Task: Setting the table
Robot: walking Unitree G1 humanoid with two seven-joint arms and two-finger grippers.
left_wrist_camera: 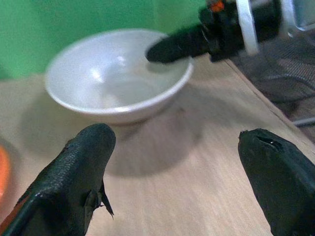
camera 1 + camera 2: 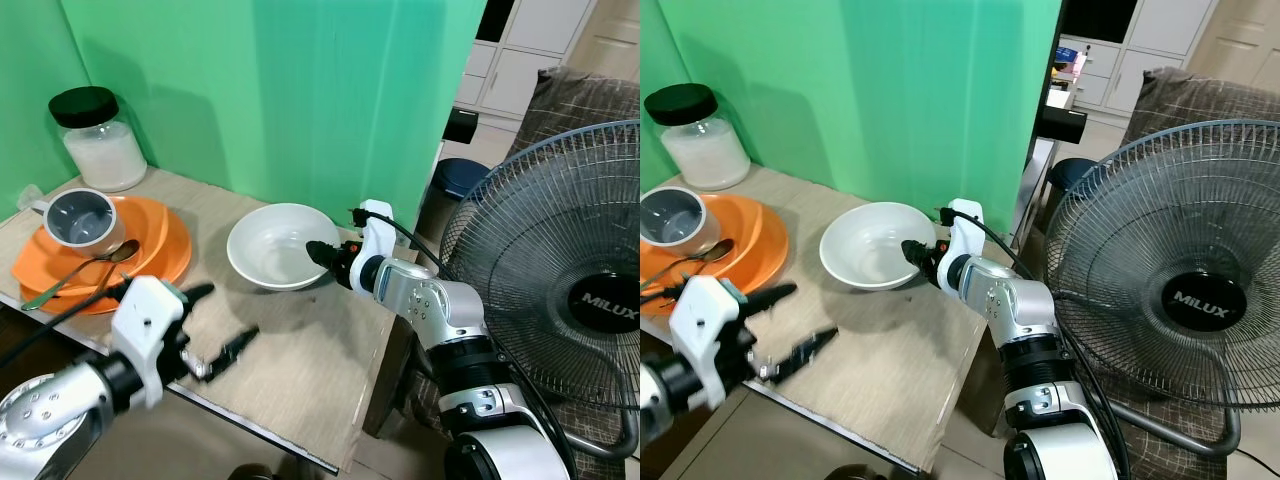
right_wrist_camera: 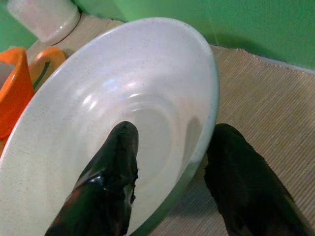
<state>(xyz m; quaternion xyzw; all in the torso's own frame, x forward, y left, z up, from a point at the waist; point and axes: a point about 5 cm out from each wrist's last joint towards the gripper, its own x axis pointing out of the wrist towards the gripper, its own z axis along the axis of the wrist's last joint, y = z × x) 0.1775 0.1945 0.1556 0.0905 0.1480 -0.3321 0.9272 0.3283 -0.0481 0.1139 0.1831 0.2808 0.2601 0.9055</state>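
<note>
I've got the right gripper (image 3: 170,179) straddling the white bowl's (image 2: 272,245) rim, jaws spread, not yet pinching; left gripper (image 2: 222,322) open beside the bowl; orange plate (image 2: 160,245) past it, so setting looks barely begun

Head eyes look down; both wrist views share the bowl (image 1: 118,78)

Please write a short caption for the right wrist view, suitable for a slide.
Right gripper straddling the rim of the white bowl, one finger inside and one outside, on the wooden table.
</note>
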